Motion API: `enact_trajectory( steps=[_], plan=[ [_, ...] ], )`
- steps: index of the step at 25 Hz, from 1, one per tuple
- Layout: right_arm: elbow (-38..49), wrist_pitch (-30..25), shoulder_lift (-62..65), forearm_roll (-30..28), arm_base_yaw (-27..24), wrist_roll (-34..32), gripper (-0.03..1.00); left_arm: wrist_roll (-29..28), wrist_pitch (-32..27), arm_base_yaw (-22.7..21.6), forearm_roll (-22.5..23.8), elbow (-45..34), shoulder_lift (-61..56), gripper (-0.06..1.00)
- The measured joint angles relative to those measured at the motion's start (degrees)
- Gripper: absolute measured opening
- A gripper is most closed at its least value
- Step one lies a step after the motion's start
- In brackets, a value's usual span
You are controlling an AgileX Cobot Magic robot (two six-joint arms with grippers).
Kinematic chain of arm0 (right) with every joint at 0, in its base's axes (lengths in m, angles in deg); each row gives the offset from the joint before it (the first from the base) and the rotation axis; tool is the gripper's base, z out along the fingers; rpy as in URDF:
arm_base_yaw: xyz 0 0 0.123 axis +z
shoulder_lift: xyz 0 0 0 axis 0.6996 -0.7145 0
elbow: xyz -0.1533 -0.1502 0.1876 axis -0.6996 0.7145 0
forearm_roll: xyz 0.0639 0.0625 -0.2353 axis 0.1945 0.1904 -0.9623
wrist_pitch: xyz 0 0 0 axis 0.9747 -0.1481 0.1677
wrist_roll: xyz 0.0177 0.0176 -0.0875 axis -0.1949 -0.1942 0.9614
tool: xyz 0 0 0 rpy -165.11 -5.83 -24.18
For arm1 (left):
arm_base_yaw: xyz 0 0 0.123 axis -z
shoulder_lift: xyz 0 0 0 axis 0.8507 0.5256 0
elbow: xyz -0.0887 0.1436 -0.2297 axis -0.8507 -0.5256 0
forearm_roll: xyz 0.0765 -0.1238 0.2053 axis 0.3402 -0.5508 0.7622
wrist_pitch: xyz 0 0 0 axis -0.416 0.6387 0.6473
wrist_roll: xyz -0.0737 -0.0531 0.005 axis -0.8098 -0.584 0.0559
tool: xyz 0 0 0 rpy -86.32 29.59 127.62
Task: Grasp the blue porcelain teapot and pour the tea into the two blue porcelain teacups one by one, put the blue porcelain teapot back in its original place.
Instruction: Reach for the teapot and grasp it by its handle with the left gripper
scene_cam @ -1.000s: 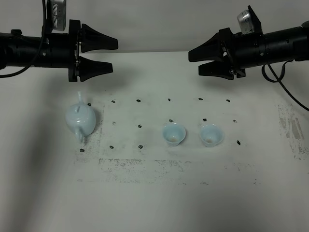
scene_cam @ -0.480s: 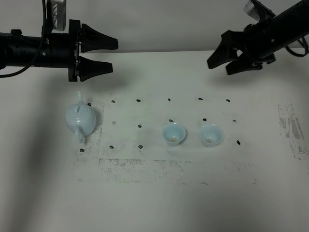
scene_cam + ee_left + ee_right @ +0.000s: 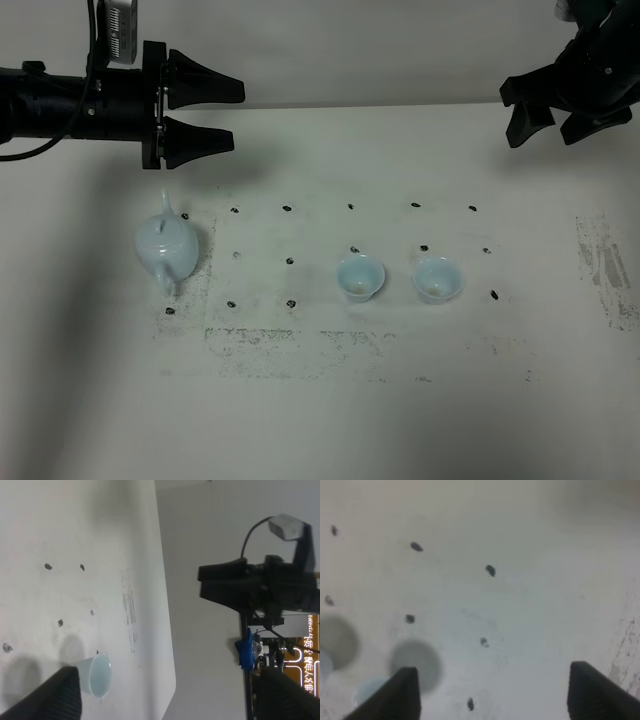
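left gripper (image 3: 237,115): fingers spread wide, nothing between them; hangs at 10 o'clock of the high view, near 1 o'clock of the teapot, clear above it.
right gripper (image 3: 543,138): also spread and empty; out at 2 o'clock, tipped down at the table, well apart from everything.
teapot (image 3: 166,250): upright on the table at 9 o'clock, lid on, untouched. spout and handle lie on its 12–6 line; we cannot tell which end is which.
cups: left cup (image 3: 360,277) and right cup (image 3: 437,279) side by side at about 4 o'clock of centre, upright and not touching.
step: we judge the grasp has not begun.
risk, grip: glazed round body. a pinch on the belly instead of the handle could slip or spin the pot.
risk, lid: looks loose to us, and a steep tilt could drop it onto a cup.
risk, pour: the cups are small, light and close together. a low spout pass could knock one, or tea could miss the rim.
surface: white matte table (image 3: 320,430) with a grid of small black marks (image 3: 288,208) and scuffed patches (image 3: 300,340) at 6 and 3 o'clock.
room: plain pale wall (image 3: 350,40) at 12 o'clock.
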Motion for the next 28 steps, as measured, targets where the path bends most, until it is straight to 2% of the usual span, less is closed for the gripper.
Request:
enact_trajectory(
  steps=[4, 11, 15, 20, 23, 25, 28],
  plan=[
    [8.2, 0.1, 7.1, -0.3, 0.4, 0.0, 0.59, 0.0, -1.2, 0.0, 0.0, 0.0, 0.0, 0.07],
    [34.0, -0.2, 29.0, -0.9, 0.4, 0.7, 0.59, 0.0, -1.4, 0.0, 0.0, 0.0, 0.0, 0.07],
    [48.3, -0.2, 41.9, -3.5, 0.4, 0.8, 0.59, 0.0, -1.4, 0.0, 0.0, 0.0, 0.0, 0.07],
    [63.7, -0.3, 57.5, -6.1, 0.4, -2.1, 0.59, 0.0, -1.4, 0.0, 0.0, 0.0, 0.0, 0.07],
    [70.6, 0.1, 67.4, -6.3, 0.4, -3.7, 0.59, 0.0, -1.4, 0.0, 0.0, 0.0, 0.0, 0.07],
    [74.4, 2.7, 74.6, -6.3, 0.4, -4.3, 0.59, 0.0, -1.4, 0.0, 0.0, 0.0, 0.0, 0.07],
    [76.3, 5.4, 84.3, -6.3, 0.4, -5.0, 0.59, 0.0, -1.4, 0.0, 0.0, 0.0, 0.0, 0.07]
  ],
)
